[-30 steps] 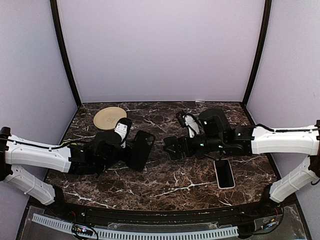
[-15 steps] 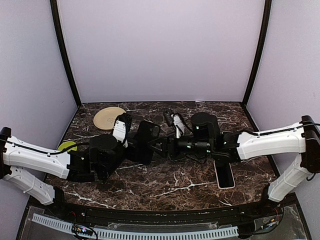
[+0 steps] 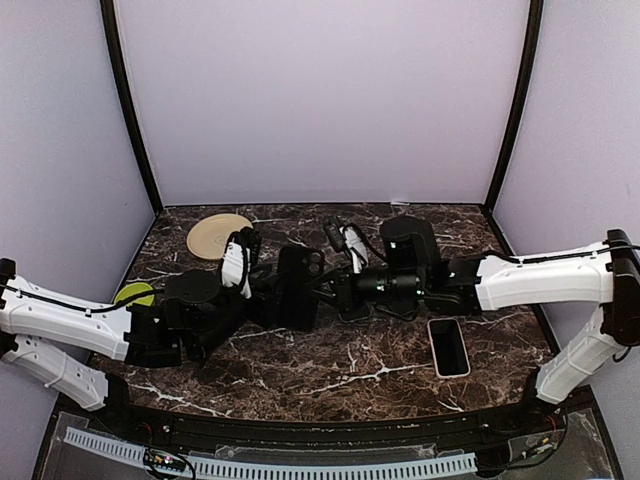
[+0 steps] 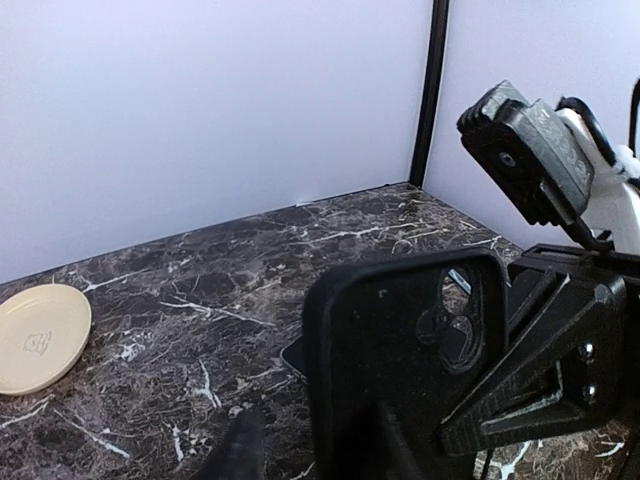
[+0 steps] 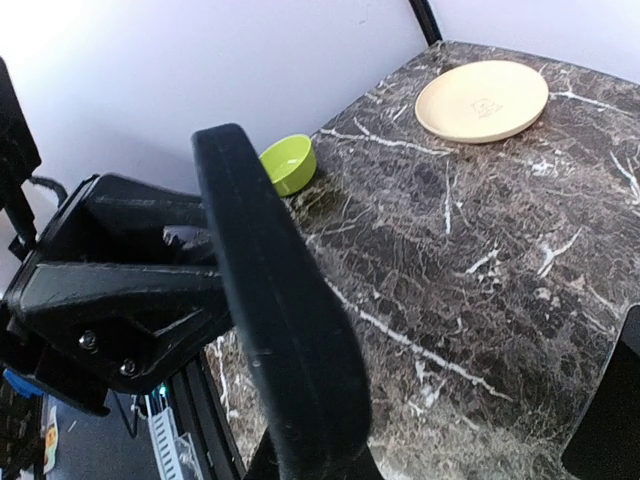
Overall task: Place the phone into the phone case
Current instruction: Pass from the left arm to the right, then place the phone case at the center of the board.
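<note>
1. Top view: the phone case (image 3: pixel 297 285) is in the air above the worktop (image 3: pixel 350 375), standing upright. The left pincer (image 3: pixel 275 300) and the right pincer (image 3: pixel 318 292) meet at it from opposite sides. The phone (image 3: pixel 448 347) lies flat on the worktop near the right arm, well apart from the case (so nothing is inserted yet).
2. Left wrist view: the case shows its camera cut-out at the top. One finger (image 4: pixel 240 452) of the left pincer stands a little apart from the case, so this pincer is narrowly open. The right pincer lies against the case's far side.
3. Right wrist view: the case, seen edge-on, runs down between this pincer's jaws, which are closed on it.
4. My judgement: the task is at an early stage. The phone is not yet picked up, brought to the case or pressed in.
</note>
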